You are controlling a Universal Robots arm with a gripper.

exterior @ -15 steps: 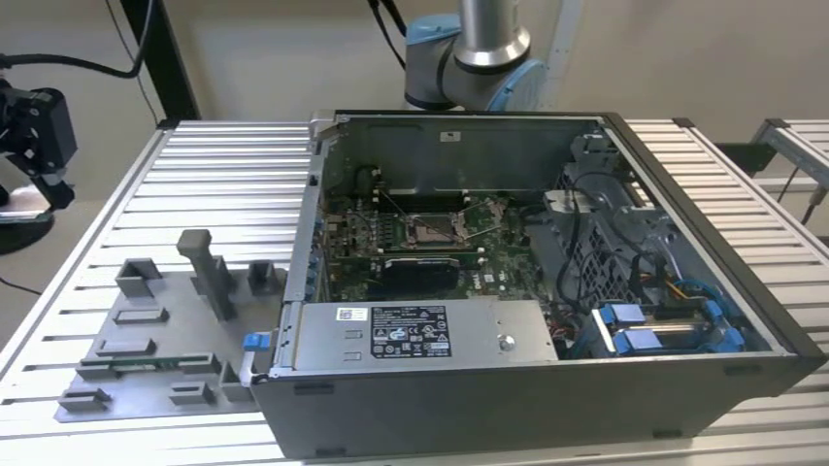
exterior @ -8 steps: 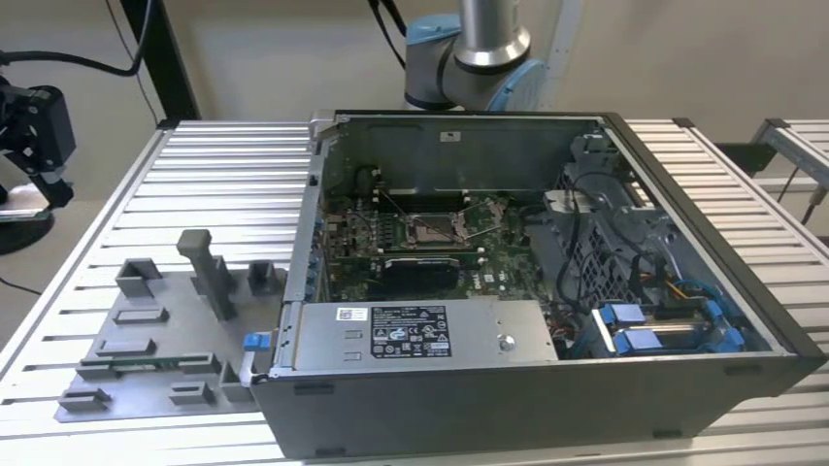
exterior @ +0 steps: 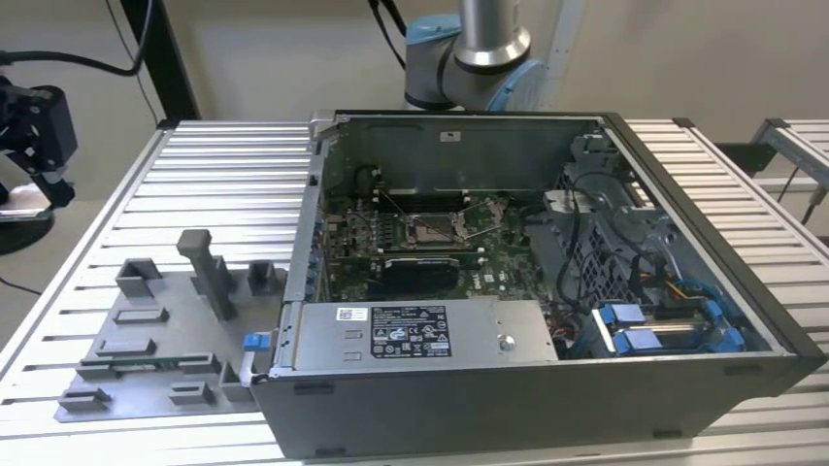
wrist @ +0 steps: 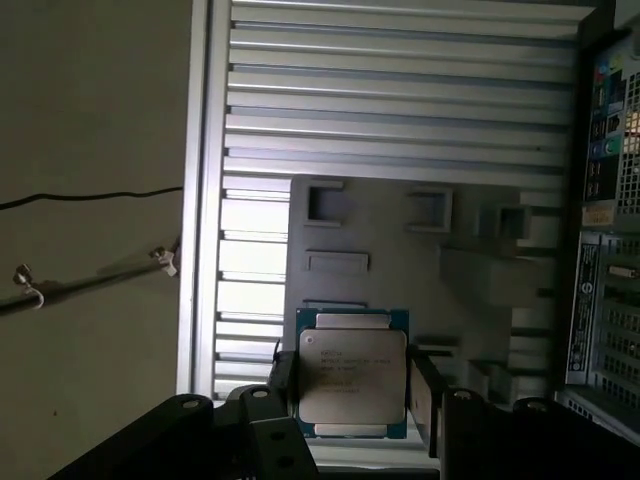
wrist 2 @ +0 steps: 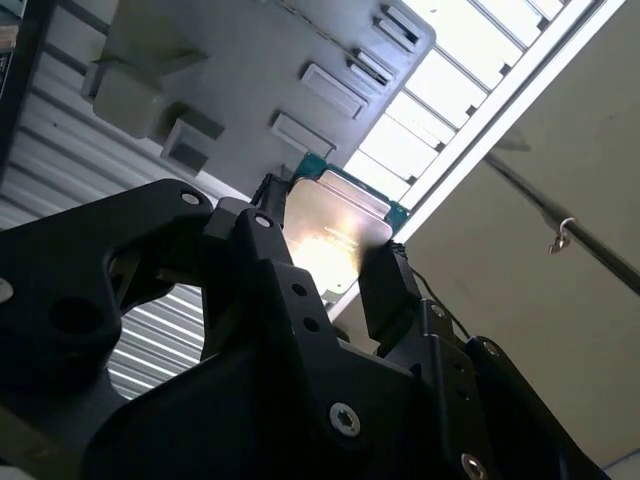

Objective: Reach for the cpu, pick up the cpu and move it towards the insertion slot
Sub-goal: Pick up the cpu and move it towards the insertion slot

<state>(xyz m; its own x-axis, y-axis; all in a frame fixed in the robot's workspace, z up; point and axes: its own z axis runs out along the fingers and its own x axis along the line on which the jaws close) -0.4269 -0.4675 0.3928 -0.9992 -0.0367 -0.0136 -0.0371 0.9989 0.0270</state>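
Note:
The cpu (wrist: 352, 365) is a flat square chip with a silvery top and a thin green rim. In both wrist views it sits between the two black fingers of my gripper (wrist: 352, 392), which is shut on it. It hangs above the grey fixture plate (wrist: 400, 265), near that plate's outer edge and the table's rim. In the second wrist view the cpu (wrist 2: 335, 232) catches bright light between the fingers of the gripper (wrist 2: 328, 258). The insertion slot (exterior: 434, 229), a silver-framed socket with a dark centre, lies on the green board inside the open computer case (exterior: 674, 320).
The grey fixture plate (exterior: 143, 388) with raised blocks and a tall post (exterior: 205, 267) lies on the slatted table (exterior: 208, 165) at the exterior view's left. The case's walls, a metal power supply box (exterior: 414, 330) and blue-clipped cables (exterior: 647, 325) surround the board.

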